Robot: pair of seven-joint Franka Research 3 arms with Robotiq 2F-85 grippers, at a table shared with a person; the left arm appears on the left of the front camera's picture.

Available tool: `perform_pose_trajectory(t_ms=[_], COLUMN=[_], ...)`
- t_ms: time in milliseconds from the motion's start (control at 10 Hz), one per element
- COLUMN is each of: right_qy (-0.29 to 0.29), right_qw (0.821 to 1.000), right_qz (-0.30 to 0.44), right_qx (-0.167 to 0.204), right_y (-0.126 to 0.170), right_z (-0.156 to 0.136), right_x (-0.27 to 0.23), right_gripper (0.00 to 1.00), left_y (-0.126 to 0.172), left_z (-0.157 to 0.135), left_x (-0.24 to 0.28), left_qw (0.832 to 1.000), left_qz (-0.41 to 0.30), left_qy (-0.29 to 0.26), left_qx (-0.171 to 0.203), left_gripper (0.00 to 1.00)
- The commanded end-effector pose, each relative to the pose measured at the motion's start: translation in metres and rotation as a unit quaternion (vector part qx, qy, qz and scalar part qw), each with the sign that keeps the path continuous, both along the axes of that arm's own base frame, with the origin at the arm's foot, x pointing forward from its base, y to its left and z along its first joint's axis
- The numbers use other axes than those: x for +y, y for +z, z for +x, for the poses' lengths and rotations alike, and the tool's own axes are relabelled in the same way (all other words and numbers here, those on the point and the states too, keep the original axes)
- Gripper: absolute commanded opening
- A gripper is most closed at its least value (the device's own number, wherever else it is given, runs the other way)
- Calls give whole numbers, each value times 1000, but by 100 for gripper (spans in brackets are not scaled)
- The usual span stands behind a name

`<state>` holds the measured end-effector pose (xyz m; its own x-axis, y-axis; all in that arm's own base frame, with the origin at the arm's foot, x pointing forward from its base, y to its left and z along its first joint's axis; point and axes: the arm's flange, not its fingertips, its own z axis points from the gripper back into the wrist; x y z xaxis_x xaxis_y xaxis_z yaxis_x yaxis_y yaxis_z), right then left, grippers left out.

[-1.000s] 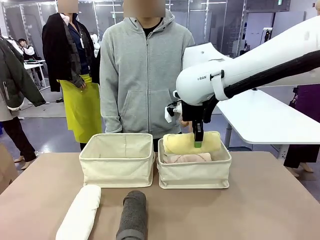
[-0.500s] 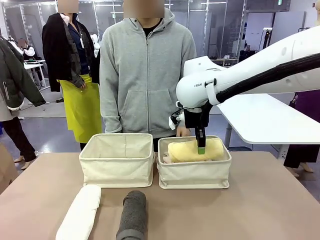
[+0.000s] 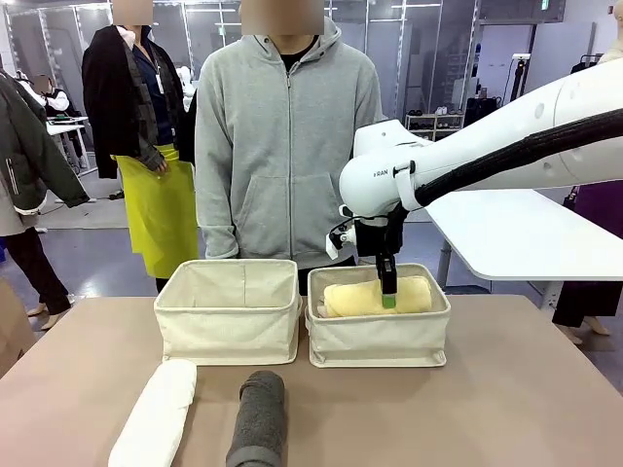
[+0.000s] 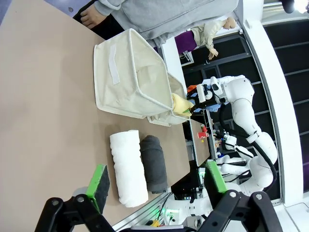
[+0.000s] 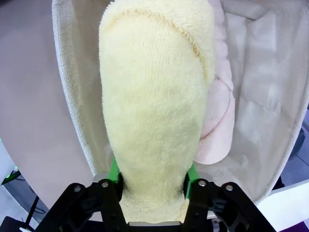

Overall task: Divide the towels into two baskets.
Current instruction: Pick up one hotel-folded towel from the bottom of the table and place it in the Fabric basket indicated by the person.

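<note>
- left tool (image 4: 157,180): fingers spread wide with nothing between them, hanging above the counter (image 3: 487,409) short of its near edge.
- white towel (image 3: 156,413): thick terry roll, plump and slightly flattened, lying at the near edge of the counter left of the middle, its far end tilted a little to the right.
- dark grey towel (image 3: 259,418): tight roll of coarse pile, just beside the white towel on its right, lengthwise towards the far edge.
- left basket (image 3: 229,336): cream canvas bin with soft upright sides, on the counter towards the far edge, left of the middle; its inside shows bare lining.
- right basket (image 3: 380,342): matching bin, just beside the left basket, its wall against it.
- pale yellow towel (image 3: 355,297): fluffy roll lying crosswise in the right basket, its top level with the rim.
- pale pink towel (image 5: 219,111): in the same bin, beside and partly under the yellow roll.
- right tool (image 3: 388,298): reaching down into the right basket, one green pad on each flank of the yellow towel; i cannot tell whether they pinch it.
- person (image 3: 287,146): in a grey hooded top, standing at the far edge.
</note>
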<state>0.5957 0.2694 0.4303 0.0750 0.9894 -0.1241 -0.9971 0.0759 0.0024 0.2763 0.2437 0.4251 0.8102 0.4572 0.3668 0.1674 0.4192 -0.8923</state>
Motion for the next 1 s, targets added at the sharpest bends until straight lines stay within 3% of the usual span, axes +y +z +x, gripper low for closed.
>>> perform_pose_trajectory(t_ms=[0, 400, 500, 900], right_qy=[11, 26, 3, 3], right_qw=[1000, 999, 1000, 1000], right_qz=[10, 20, 6, 6], right_qx=[8, -4, -5, -5], right_y=[7, 18, 11, 11], right_z=[-3, -26, -3, -3], right_x=[-1, -9, 4, 4], right_gripper=[98, 100, 100, 100], left_y=[3, 3, 3, 3], left_z=[-2, -2, -2, -2], left_x=[1, 1, 1, 1], left_qw=[1000, 1000, 1000, 1000], left_qz=[-6, -6, -6, -6], left_qy=[0, 0, 0, 0], left_qx=[-7, -7, -7, -7], left_gripper=[100, 100, 100, 100])
